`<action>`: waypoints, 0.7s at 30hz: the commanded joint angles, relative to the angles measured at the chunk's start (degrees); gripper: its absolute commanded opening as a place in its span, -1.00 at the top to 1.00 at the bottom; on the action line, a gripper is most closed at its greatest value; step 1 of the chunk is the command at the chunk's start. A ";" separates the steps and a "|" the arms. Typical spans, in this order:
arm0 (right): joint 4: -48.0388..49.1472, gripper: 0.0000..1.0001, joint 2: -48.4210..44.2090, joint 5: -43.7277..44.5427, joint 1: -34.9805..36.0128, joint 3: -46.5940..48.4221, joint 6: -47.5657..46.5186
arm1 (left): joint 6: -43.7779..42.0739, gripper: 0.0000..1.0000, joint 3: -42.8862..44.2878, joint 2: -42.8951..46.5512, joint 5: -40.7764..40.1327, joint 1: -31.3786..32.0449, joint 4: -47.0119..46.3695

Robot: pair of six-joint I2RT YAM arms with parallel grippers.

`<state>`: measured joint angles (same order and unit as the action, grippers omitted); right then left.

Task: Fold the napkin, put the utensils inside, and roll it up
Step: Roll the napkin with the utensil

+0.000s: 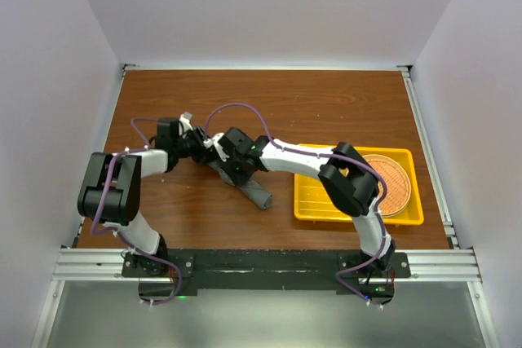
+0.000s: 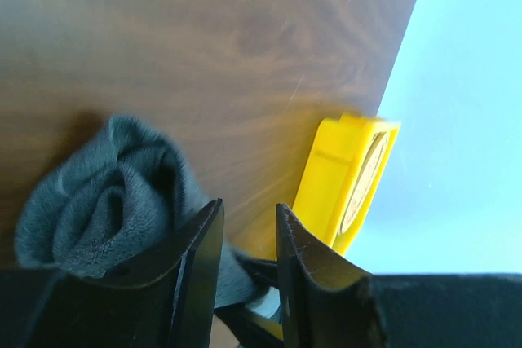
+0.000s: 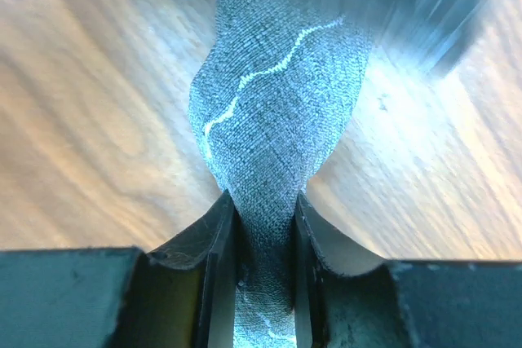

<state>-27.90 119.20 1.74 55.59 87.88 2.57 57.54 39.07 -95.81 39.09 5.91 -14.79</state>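
Top external view: the napkin lies as a dark grey roll on the brown wooden table. It sits left of the middle and runs aslant from the far left toward the near right. Its near end is close to the left wall of the yellow tray but apart from it. A round woven mat lies in the right part of the tray. Both arms reach inward and meet over the far end of the roll. The left gripper is on the left and the right gripper is just beside it, over the cloth.

In the right wrist view, the two black fingers are pressed in from both sides on a bunched neck of the napkin. The right gripper is therefore clamped on the cloth with only the fabric between its jaws. Beyond the fingertips the cloth widens, and a pale stitched line runs across it. The far part of this picture is blurred.

In the left wrist view, the rolled end of the napkin shows its spiral of folds just outside one finger. The jaws stand a little apart, with bare wood visible between the tips. Some grey cloth shows lower in the gap, but it cannot be told whether the left gripper pinches it. The tray stands beyond, with the mat inside it.
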 commanded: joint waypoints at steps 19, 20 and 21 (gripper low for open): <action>18.14 0.60 2.18 -53.60 -17.01 -11.67 25.21 | 7.50 0.26 -1.62 0.72 3.45 5.42 -18.78; 18.14 0.60 2.35 -53.25 -17.01 -11.94 24.94 | 7.76 0.26 -1.89 -0.42 3.36 5.69 -20.53; 17.88 0.59 2.79 -52.81 -17.01 -12.29 24.59 | 7.76 0.26 -2.07 -0.87 3.19 6.04 -20.81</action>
<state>-13.10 121.19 -49.04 38.44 77.03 26.20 62.02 37.93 -94.26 41.69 10.52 -26.20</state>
